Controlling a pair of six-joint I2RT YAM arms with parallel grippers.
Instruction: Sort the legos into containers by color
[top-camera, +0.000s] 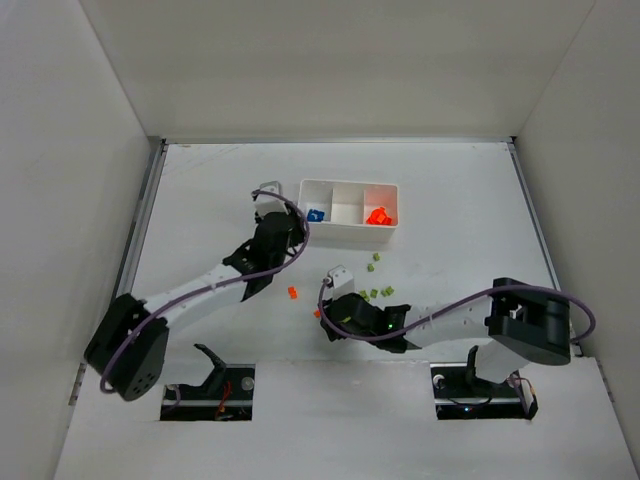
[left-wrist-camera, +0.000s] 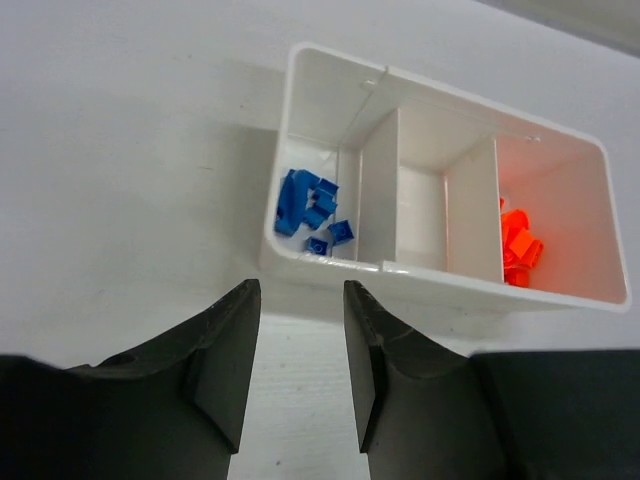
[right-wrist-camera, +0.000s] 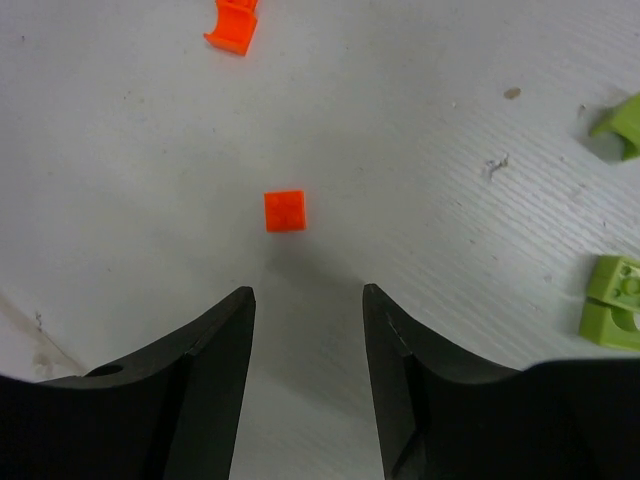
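Note:
The white tray (top-camera: 346, 234) has three compartments: blue legos (top-camera: 316, 214) in the left one, orange-red legos (top-camera: 378, 216) in the right one, nothing showing in the middle one. My left gripper (top-camera: 286, 228) is open and empty just short of the tray's left front corner. The left wrist view shows the tray's wall (left-wrist-camera: 420, 282) ahead of that gripper (left-wrist-camera: 300, 290), with the blue legos (left-wrist-camera: 308, 205). My right gripper (right-wrist-camera: 308, 292) is open and empty, low over the table. An orange-red lego (right-wrist-camera: 285, 211) lies just beyond its fingertips and another (right-wrist-camera: 232, 25) farther off.
Several yellow-green legos (top-camera: 374, 294) lie loose on the table next to my right gripper (top-camera: 328, 318), and two more (top-camera: 375, 262) lie nearer the tray. In the right wrist view two yellow-green legos (right-wrist-camera: 612, 300) lie at the right. White walls enclose the table.

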